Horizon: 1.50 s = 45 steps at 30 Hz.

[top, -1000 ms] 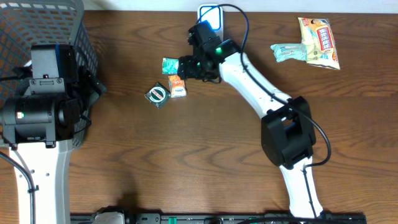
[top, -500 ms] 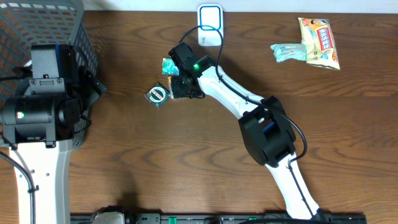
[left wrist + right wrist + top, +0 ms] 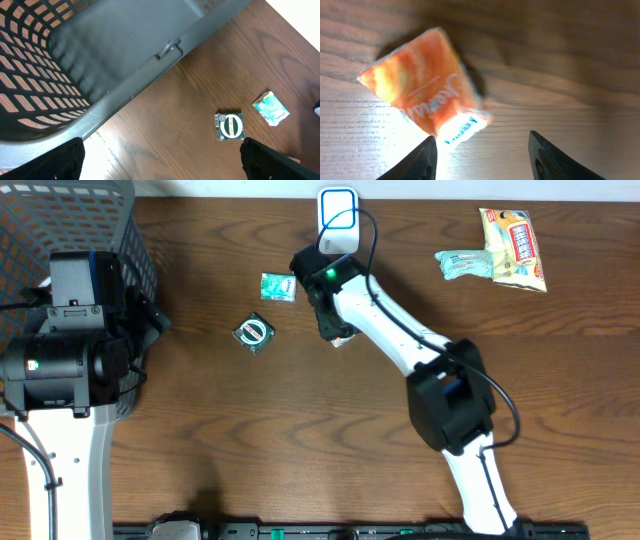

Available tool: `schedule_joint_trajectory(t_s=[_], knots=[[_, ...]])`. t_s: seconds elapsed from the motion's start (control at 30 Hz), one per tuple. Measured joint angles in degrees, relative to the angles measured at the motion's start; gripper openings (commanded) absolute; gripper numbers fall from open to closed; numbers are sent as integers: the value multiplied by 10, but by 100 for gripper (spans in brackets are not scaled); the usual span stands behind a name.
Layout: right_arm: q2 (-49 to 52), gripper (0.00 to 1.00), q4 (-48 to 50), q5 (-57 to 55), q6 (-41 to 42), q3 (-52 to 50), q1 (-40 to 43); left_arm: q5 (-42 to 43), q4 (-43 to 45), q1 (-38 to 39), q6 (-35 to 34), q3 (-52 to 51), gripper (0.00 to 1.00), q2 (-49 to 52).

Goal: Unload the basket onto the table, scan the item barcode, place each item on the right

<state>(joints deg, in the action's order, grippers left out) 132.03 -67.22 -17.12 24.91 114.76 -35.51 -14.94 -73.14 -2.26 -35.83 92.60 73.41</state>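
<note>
An orange-and-white packet (image 3: 422, 95) lies flat on the wooden table in the right wrist view. Its white end sits just ahead of my right gripper's left fingertip (image 3: 427, 150). My right gripper (image 3: 481, 137) is open, and only bare wood shows between its fingers. From overhead, the right gripper (image 3: 335, 330) covers the packet, a little below a white scanner with a blue ring (image 3: 338, 208). My left gripper (image 3: 160, 160) is wide open over bare table beside the basket and holds nothing.
A grey mesh basket (image 3: 60, 220) fills the far left and also shows in the left wrist view (image 3: 100, 60). A round-logo green packet (image 3: 253, 332) and a teal packet (image 3: 277, 287) lie left of the right gripper. Two snack bags (image 3: 515, 245) rest at the back right.
My right arm reached left to the orange packet, then swung back right. The packet has shifted from beside the green packet to under the gripper. The left arm stayed still.
</note>
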Motion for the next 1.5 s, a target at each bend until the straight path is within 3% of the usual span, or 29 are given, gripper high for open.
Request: schedule_joint_trajectory(t_s=[0.1,0.2,0.5,0.77,1.17,1.33,1.5], knots=[[-42,72,7,-6,-13,0,0,0,0,0,0,0,98,0],[-66,72,22,5,-16,0,0,0,0,0,0,0,98,0],[-64,34,91,104,-19,-1,0,0,0,0,0,0,98,0],[-31,20,85,147,-20,-1,-9,0,0,0,0,0,98,0],[41,22,19,54,-13,-2,-12,0,0,0,0,0,98,0],[41,39,62,-5,-15,-2,21,0,0,0,0,0,98,0],[41,48,64,-6,-17,21,68,0,0,0,0,0,97,0]])
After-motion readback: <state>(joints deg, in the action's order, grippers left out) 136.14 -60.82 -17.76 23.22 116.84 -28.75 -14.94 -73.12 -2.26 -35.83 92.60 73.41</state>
